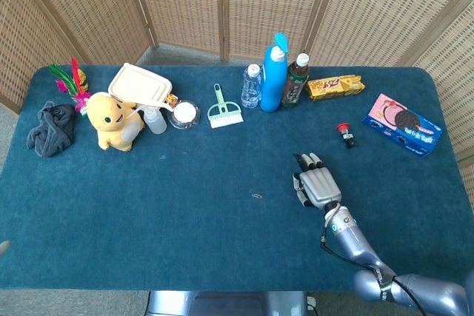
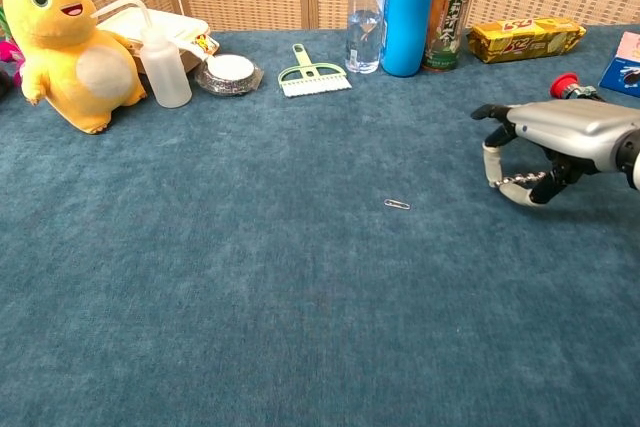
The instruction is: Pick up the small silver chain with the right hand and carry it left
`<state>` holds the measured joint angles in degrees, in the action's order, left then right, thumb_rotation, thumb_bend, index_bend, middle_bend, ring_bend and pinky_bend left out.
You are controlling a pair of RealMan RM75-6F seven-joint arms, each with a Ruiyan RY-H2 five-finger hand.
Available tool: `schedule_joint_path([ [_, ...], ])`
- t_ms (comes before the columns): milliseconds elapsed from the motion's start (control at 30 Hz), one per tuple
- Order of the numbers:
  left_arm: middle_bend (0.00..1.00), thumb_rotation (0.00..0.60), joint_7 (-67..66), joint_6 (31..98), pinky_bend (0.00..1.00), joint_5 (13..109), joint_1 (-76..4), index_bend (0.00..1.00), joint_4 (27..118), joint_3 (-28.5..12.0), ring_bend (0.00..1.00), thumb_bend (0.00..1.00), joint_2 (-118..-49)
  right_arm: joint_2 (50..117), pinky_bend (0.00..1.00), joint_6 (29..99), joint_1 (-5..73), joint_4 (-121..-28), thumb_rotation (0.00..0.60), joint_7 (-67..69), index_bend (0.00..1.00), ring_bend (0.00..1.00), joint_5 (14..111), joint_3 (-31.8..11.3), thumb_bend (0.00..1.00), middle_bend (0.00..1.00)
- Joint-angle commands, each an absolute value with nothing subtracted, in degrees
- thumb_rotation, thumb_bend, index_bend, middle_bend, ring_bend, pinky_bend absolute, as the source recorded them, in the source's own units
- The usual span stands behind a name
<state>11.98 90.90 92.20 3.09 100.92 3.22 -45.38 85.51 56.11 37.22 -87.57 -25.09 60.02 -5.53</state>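
A: Status on the right robot hand (image 2: 545, 152)?
B: Palm down over the right part of the desk (image 2: 250, 297), fingers curled under. The small silver chain (image 2: 520, 180) is pinched between thumb and a fingertip and strung across the gap beneath the palm. Chest view shows it clearly.
A: Head view confirm?
B: No. There the right robot hand (image 1: 317, 184) is seen from above and the palm covers the chain. The back of the hand, the thumb and fingers and the forearm show.
A: Chain on the desk or off it?
B: Looks clear of the cloth in the chest view, hanging between the fingertips. Can't say more than that.
A: Left robot hand?
B: Only its tip shows, at the left edge of the head view.
A: What's close to the right hand?
B: A paperclip (image 2: 397, 204) lies on the desk to its left, apart from it. A small red-capped item (image 2: 574, 88) sits just behind the hand. Blue cookie box (image 1: 404, 124) is further right, near the desk edge.
A: Back row?
B: Clear water bottle (image 1: 252, 85), blue bottle (image 1: 274, 74) and tea bottle (image 1: 296, 79) stand upright side by side. Yellow snack pack (image 1: 335, 86) is right of them, green brush (image 1: 222, 109) left of them.
A: Far left?
B: Yellow plush toy (image 1: 112, 120) with a squeeze bottle (image 2: 163, 68) just beside it, a small round tin (image 2: 230, 73), a white lidded box (image 1: 139, 85), a dark cloth (image 1: 50, 128) and some coloured feathers (image 1: 69, 81). All well apart from the hand.
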Motion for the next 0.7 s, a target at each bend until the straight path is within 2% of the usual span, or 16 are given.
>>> schedule_joint_path([
  [33, 0.0, 0.6, 12.1, 90.9, 0.05, 92.3, 3.1, 0.0, 100.9, 3.2, 0.0, 0.36, -45.4, 83.8, 0.0, 57.5, 36.9, -90.8, 0.6, -24.6, 0.61, 0.0, 62.1, -5.8, 0.51, 0.0],
  [233, 0.0, 0.6, 12.8, 91.3, 0.05, 92.5, 3.2, 0.0, 100.7, 3.3, 0.0, 0.36, -45.2, 81.5, 0.0, 58.7, 37.5, -99.0, 0.6, -25.0, 0.61, 0.0, 65.0, -6.7, 0.51, 0.0],
  [400, 0.0, 0.6, 13.5, 91.4, 0.05, 92.7, 3.2, 0.0, 100.5, 3.4, 0.0, 0.36, -45.0, 82.1, 0.0, 55.9, 39.3, -103.2, 0.6, -21.4, 0.61, 0.0, 64.0, -8.8, 0.53, 0.0],
  [700, 0.0, 0.6, 14.2, 90.8, 0.05, 92.7, 3.0, 0.0, 100.1, 3.5, 0.0, 0.36, -45.0, 86.9, 0.0, 47.4, 43.4, -99.8, 0.6, -7.2, 0.61, 0.0, 61.3, -14.1, 0.55, 0.0],
])
